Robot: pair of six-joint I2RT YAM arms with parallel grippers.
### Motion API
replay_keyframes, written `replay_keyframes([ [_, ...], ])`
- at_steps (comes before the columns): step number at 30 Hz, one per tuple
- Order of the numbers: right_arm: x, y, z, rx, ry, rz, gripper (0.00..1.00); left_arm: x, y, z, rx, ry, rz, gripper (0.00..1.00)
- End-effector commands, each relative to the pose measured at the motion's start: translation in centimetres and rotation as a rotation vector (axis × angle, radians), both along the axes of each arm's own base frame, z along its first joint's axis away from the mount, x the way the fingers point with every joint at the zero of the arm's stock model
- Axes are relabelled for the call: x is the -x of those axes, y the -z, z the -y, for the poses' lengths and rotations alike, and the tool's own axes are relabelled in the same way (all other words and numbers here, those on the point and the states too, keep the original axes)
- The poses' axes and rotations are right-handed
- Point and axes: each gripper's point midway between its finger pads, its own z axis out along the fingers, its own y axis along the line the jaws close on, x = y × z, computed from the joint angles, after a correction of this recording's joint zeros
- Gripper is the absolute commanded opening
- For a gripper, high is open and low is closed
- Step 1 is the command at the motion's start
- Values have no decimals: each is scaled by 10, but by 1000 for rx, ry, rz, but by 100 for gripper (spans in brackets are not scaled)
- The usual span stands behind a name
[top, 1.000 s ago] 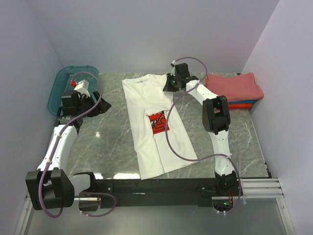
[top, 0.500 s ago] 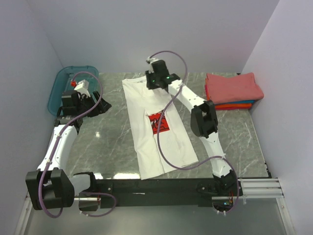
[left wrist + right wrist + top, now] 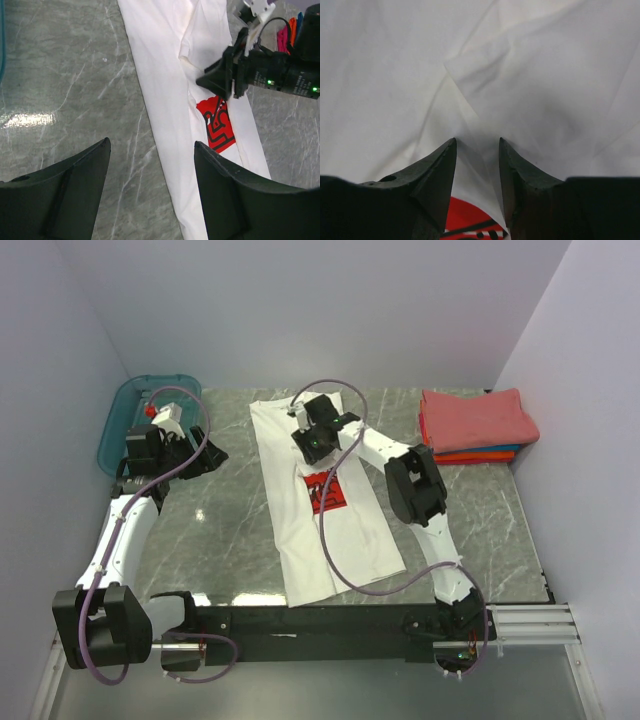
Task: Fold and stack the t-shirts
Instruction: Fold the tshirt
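The white tee [image 3: 325, 505] with the red chest print [image 3: 325, 490] lies lengthwise on the grey marble table [image 3: 230, 530], its right upper side folded inward. My right gripper [image 3: 312, 443] is over the chest just above the print. Its jaws are narrow and sit part open just over the white cloth [image 3: 477, 150]. My left gripper [image 3: 205, 455] hangs open and empty over bare table left of the tee; its fingers [image 3: 75, 190] frame the tee's left edge [image 3: 165, 150]. The folded coral-red tee [image 3: 478, 418] tops a stack with orange and blue edges at the back right.
A teal plastic bin [image 3: 125, 415] stands at the back left corner, behind my left arm. Purple cables loop over both arms. Walls close the table on three sides.
My right gripper has swept from the tee's right shoulder leftward and then down to the chest. The left arm has not moved.
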Motion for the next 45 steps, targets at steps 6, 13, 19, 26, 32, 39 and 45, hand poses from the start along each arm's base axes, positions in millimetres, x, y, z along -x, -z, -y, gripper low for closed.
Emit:
replay_keyframes([
  [6, 9, -112, 13, -229, -93, 75, 47, 0, -17, 2, -3, 23, 59, 73],
  [13, -4, -117, 42, -392, -38, -51, 38, 0, -18, 3, 0, 30, 62, 73],
  [19, -33, -89, 68, -428, 156, -131, 31, 1, -16, 3, 0, 28, 58, 73],
  [26, -35, -58, 69, -454, 146, -241, 21, 0, -15, 4, 2, 34, 52, 73],
  [32, -18, -48, 68, -455, 102, -272, 12, 0, -13, 5, 5, 40, 43, 73],
  [39, 1, -48, 77, -406, 73, -253, 11, -1, -9, 6, 11, 45, 30, 73],
  [45, 14, -49, 76, -383, 44, -226, 11, -1, -8, 6, 11, 45, 25, 73],
])
